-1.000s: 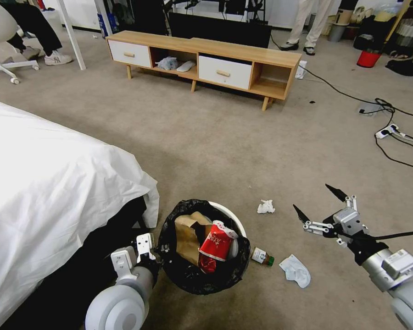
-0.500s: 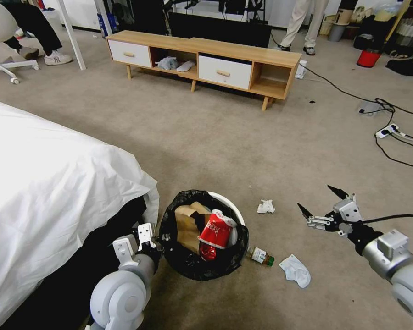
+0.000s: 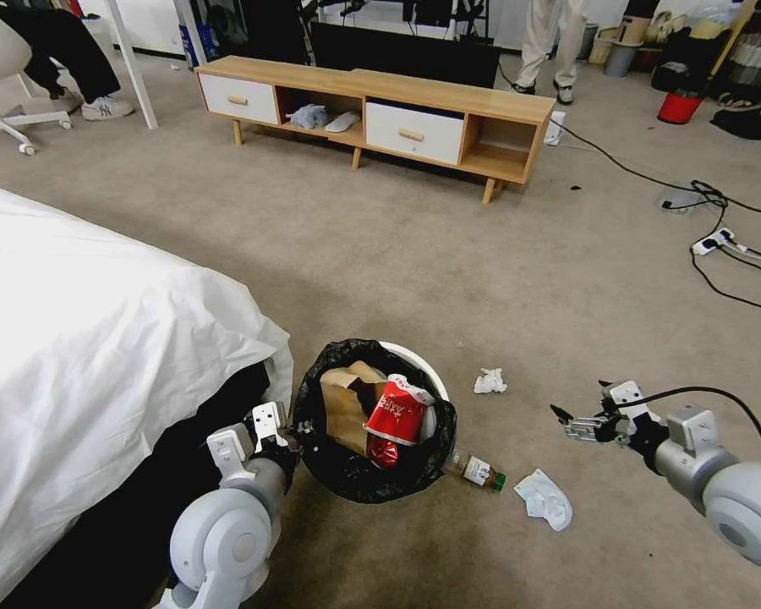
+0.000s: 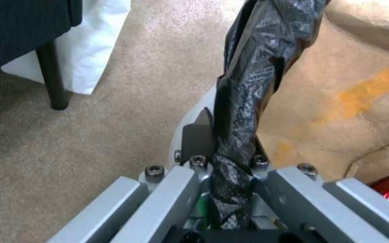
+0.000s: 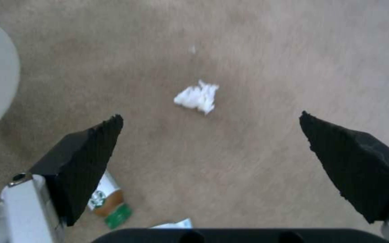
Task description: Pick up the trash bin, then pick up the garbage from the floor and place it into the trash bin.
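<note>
Nearest, at about seven o'clock in the head view, the left end effector [image 3: 271, 440] is clamped on the black-bag-covered rim of the trash bin [image 3: 372, 423]; the left wrist view shows its fingers pinching that crinkled liner, with the brown paper bag [image 4: 352, 84] just inside. The bin sits at six o'clock, right beside the white-sheeted bed [image 3: 101, 338], and already holds the paper bag and a red packet [image 3: 395, 416], so part of the garbage looks collected.

At about four o'clock the right end effector [image 3: 585, 414] hangs low over the floor [image 3: 414, 254] with its dark fingertips spread wide and nothing between them.

Three pieces are left on the carpet: a small bottle [image 3: 475, 470] touching the bin's side at five o'clock, a flat white tissue [image 3: 544, 499] just beyond it, and farther off, near one o'clock from the bin, a crumpled white tissue [image 3: 489, 381]. The right wrist view centres that crumpled tissue between the open fingertips, so I judge it the likely next target.

Farthest, at twelve o'clock, stands a low wooden cabinet [image 3: 380, 110].
</note>
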`<state>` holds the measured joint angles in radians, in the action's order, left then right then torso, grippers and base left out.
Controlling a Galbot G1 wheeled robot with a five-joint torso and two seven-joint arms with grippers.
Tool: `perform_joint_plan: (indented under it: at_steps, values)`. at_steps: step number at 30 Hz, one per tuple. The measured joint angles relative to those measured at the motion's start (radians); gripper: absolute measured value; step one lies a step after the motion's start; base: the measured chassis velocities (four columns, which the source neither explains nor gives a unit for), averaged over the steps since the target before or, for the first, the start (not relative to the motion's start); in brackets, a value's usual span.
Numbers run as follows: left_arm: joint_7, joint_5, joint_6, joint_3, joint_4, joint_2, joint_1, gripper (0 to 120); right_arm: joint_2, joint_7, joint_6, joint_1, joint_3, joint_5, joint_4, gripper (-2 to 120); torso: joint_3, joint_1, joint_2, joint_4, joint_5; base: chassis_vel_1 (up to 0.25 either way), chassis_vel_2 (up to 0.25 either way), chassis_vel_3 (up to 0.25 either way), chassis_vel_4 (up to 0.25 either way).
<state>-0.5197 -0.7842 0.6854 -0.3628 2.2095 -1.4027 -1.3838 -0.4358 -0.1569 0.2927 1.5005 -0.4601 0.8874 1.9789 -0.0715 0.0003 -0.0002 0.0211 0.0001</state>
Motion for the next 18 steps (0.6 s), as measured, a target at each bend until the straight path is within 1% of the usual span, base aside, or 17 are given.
perform_joint_plan:
  at_steps: [1,2,4,5,7,10,11,13,16,17,18]
  values:
    - [0.0,0.0,0.0,0.0,0.0,-0.003,0.001,1,-0.013,-0.01,0.024,-0.045,0.052,0.026,-0.017,100,0.0,0.0,0.0,0.0001,-0.0001,0.0,0.0,0.0,0.0]
    - [0.0,0.0,0.0,0.0,0.0,-0.003,0.001,1,-0.013,-0.01,0.024,-0.045,0.052,0.026,-0.017,100,0.0,0.0,0.0,0.0001,-0.0001,0.0,0.0,0.0,0.0]
    - [0.001,0.001,-0.001,-0.001,0.0,-0.008,0.001,1,-0.025,-0.031,0.072,-0.111,0.134,0.071,-0.042,100,0.0,0.0,0.0,0.0001,0.0001,0.0,0.0,0.0,0.0]
    - [0.001,0.001,-0.001,-0.001,0.0,-0.008,0.001,1,-0.025,-0.031,0.072,-0.111,0.134,0.071,-0.042,100,0.0,0.0,0.0,0.0001,0.0001,0.0,0.0,0.0,0.0]
    - [0.002,0.003,-0.002,-0.003,0.0,-0.014,-0.001,1,-0.025,-0.041,0.11,-0.154,0.189,0.101,-0.055,100,0.0,0.0,0.0,0.0001,-0.0001,0.0,0.0,0.0,0.0]
    - [0.003,0.003,-0.002,-0.004,0.0,-0.015,-0.001,1,-0.024,-0.042,0.117,-0.163,0.199,0.107,-0.058,100,0.0,0.0,0.0,0.0001,-0.0001,0.0,0.0,0.0,0.0]
    - [0.005,0.006,-0.003,-0.006,-0.001,-0.024,-0.003,1,-0.023,-0.044,0.155,-0.201,0.237,0.143,-0.065,100,0.0,0.0,0.0,0.0001,-0.0002,0.0,0.0,0.0,0.0]
    - [0.008,0.009,-0.003,-0.007,-0.002,-0.031,-0.003,1,-0.023,-0.046,0.19,-0.234,0.266,0.172,-0.071,100,0.0,0.0,0.0,0.0,-0.0001,0.0,0.0,0.0,0.0]
    - [0.009,0.012,-0.003,-0.007,-0.003,-0.035,-0.003,1,-0.026,-0.05,0.214,-0.26,0.29,0.192,-0.079,100,0.0,0.0,0.0,0.0001,-0.0003,0.0,0.0,0.0,0.0]
    - [0.01,0.014,-0.003,-0.007,-0.005,-0.038,-0.003,1,-0.034,-0.057,0.234,-0.294,0.318,0.218,-0.09,100,0.0,0.0,0.0,0.0003,-0.0002,0.0,0.0,0.0,0.0]
    - [0.011,0.016,-0.003,-0.007,-0.006,-0.041,-0.003,1,-0.044,-0.06,0.25,-0.325,0.343,0.241,-0.102,100,0.0,0.0,0.0,0.0,-0.0002,0.0,0.0,0.0,0.0]
